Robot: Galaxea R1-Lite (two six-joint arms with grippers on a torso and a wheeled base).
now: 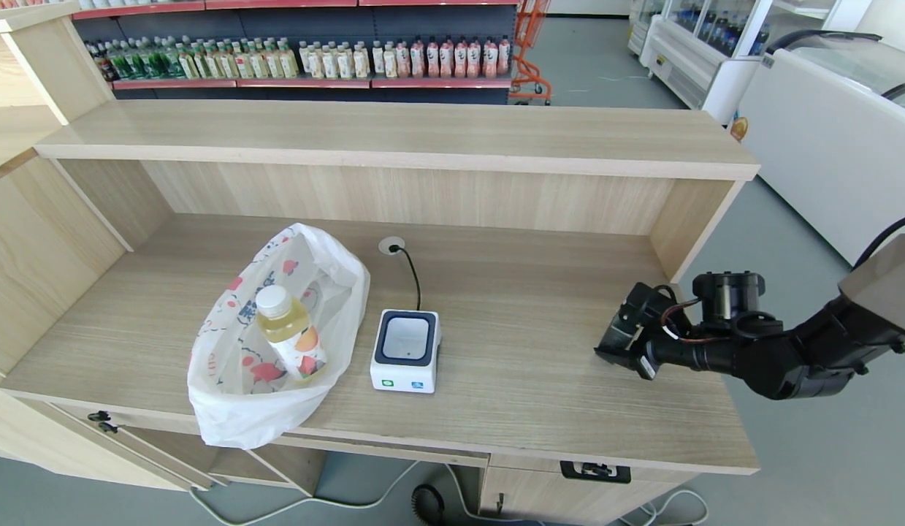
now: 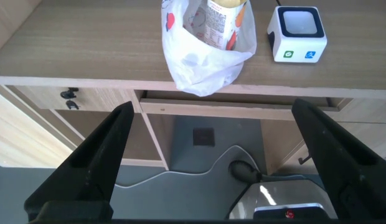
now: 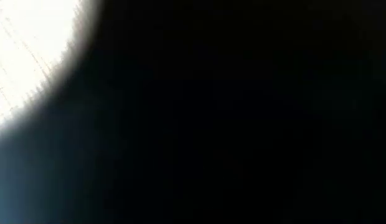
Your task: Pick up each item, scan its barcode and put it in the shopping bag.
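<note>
The left claw (image 2: pixel 213 106) sits closest to the lens in the left wrist view. Its two dark fingers (image 2: pixel 96 165) are spread wide with nothing between them, out in front of the bench's front edge and facing the bag and scanner. The pale wood bench (image 1: pixel 554 292) spans the middle of the head view. At centre right, the right claw (image 1: pixel 626 334) hangs over the bench's right end; whether it is open or closed cannot be told. The white shopping bag (image 1: pixel 226 409) lies at lower left of centre, its bottom drooping over the front edge. It is printed with red and blue cartoon shapes, and its characters are too small to make out. Just beside it on the right stands the white scanner (image 1: pixel 406 349), window up, with a green and a blue square sticker on its front face. Its black cable (image 1: pixel 414 281) runs back to a hole (image 1: pixel 391 245) in the bench. Inside the bag a bottle (image 1: pixel 288 332) of yellow drink leans, white cap up. Its label is orange and white, with print too fine to tell.
</note>
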